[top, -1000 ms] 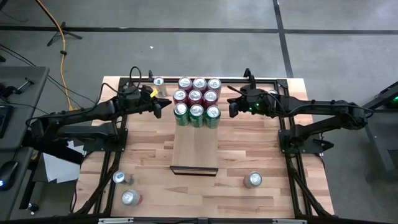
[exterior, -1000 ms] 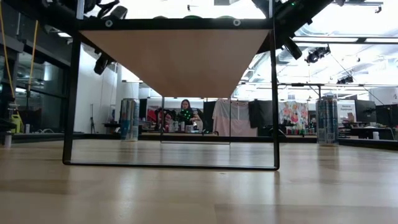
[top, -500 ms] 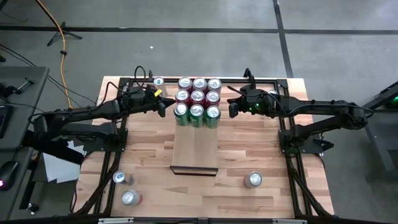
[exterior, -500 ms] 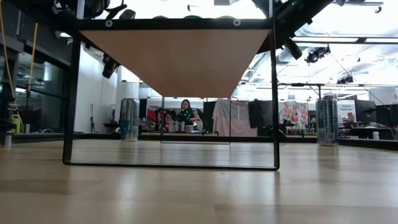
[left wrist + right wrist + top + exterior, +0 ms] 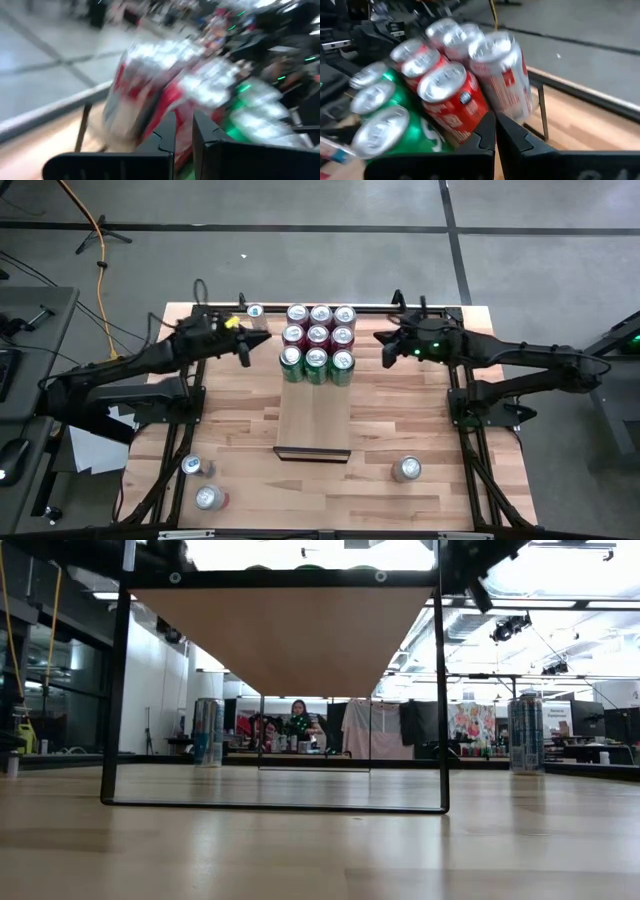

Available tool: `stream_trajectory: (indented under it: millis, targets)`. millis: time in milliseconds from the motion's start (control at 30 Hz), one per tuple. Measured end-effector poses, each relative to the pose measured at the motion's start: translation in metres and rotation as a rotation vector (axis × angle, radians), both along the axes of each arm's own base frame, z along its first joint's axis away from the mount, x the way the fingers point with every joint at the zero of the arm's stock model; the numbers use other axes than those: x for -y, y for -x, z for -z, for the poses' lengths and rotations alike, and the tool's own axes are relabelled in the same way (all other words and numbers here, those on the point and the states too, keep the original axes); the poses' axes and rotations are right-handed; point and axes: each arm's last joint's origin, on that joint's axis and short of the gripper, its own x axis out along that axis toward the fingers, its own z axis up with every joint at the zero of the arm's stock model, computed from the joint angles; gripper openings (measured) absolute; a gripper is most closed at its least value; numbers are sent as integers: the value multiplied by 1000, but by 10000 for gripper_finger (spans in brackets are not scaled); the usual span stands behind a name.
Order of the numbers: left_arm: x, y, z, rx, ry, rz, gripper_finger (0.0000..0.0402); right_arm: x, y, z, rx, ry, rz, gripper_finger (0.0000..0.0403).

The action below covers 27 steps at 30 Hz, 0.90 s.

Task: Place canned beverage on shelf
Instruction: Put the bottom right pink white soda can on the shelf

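Observation:
The shelf is a pale board raised on a black frame, with its underside showing in the low view. Several cans stand upright in a block on its far half: red ones and green ones. My left gripper hovers shut and holding nothing just left of the block, facing it. My right gripper hovers shut and holding nothing just right of the block.
Loose cans stand on the tabletop: one at the far edge, two near the left front, one at the right front. The shelf's near half is bare board. A person sits far off in the room behind the table.
Both grippers have drawn back from the block of cans and risen a little, each rolling somewhat: the left toward the table's left and far edge, the right toward the right edge. Both stay shut. The middle row of red cans has shifted slightly to the right; the other cans have not moved.

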Motion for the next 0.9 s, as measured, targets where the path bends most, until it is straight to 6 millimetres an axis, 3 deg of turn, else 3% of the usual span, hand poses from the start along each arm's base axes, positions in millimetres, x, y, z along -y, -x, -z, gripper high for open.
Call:
stream_trajectory:
  millis: [233,367,900]
  targets:
    - [20,14,-49,221,-185,212,0,-9,8,-30,217,83,-232,0]
    - [32,16,-65,357,-296,366,0,-19,5,-40,300,189,-376,0]
    - [40,14,-68,392,-340,408,1,-25,4,-45,331,239,-408,0]
